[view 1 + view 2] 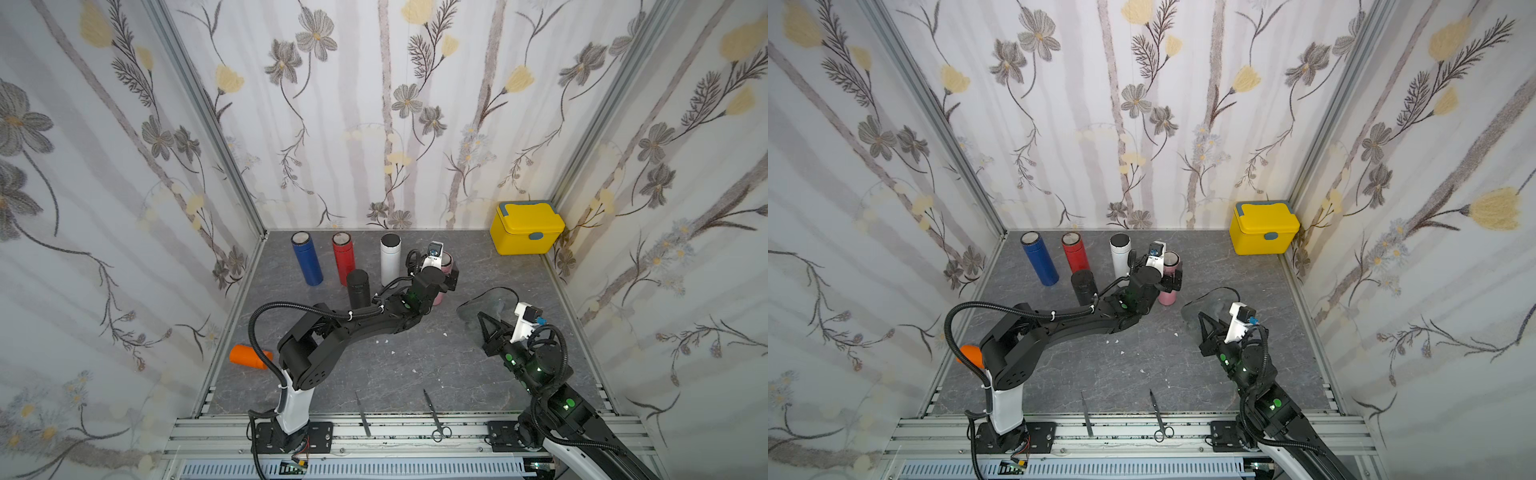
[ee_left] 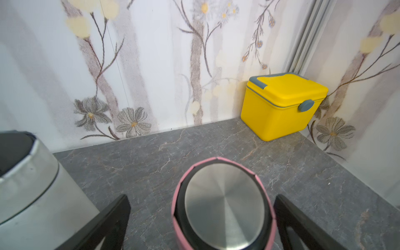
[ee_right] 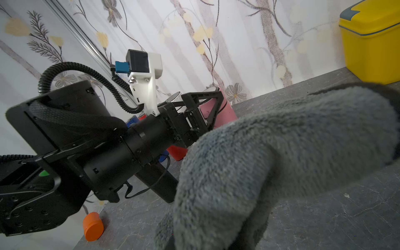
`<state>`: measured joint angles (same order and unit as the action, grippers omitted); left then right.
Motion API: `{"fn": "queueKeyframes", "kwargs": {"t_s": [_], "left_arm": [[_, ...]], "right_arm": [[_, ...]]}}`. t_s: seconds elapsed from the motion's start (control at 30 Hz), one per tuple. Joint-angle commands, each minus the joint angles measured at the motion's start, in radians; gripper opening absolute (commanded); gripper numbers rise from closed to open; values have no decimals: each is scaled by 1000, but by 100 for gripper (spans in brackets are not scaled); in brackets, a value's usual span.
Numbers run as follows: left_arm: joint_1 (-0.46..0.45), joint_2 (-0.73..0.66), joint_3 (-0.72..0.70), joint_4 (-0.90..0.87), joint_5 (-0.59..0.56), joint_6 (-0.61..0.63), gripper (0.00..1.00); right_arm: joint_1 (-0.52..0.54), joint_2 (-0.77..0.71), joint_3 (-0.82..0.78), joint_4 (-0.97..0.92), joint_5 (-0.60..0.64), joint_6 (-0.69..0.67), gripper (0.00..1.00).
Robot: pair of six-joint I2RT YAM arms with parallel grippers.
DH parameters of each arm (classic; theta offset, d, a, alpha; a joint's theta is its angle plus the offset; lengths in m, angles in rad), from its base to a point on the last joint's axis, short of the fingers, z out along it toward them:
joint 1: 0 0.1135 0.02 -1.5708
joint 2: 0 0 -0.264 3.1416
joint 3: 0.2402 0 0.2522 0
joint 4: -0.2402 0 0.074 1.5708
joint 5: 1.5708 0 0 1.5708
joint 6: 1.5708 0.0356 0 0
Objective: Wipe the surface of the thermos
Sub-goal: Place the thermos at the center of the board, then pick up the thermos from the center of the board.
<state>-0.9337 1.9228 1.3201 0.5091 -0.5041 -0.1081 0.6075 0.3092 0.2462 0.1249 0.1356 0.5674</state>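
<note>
The pink thermos point(image 1: 1168, 296) stands upright on the counter point(image 1: 415, 365) beside a white thermos point(image 1: 390, 259). The left end effector point(image 2: 201, 197) straddles it, jaws apart and clear of its sides. The right end effector point(image 1: 482, 318) is clamped on a grey cloth point(image 3: 281, 151), which is not touching the pink thermos. The wiping apparently remains to be done.

Lab test booth: wallpapered panels point(image 1: 353, 124), aluminium rails point(image 1: 395, 432).

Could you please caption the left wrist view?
Open left gripper straddles the upright pink thermos; yellow box in the corner.
</note>
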Motion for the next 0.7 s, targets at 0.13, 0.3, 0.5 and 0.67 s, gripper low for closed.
{"fn": "queueKeyframes", "kwargs": {"t_s": [0.13,0.3,0.5,0.67], "left_arm": [[-19,-157,22,-143,-35,-13,100],[-17,-352,7,-422,-115,-159,100],[-2,-616,-137,-595,-173,-209,100],[29,-783,-267,-655,-189,-241,100]], "right_arm": [[0,31,50,39,-39,10,0],[1,119,111,8,-85,31,0],[0,221,172,7,-169,32,0],[2,269,182,43,-193,41,0]]}}
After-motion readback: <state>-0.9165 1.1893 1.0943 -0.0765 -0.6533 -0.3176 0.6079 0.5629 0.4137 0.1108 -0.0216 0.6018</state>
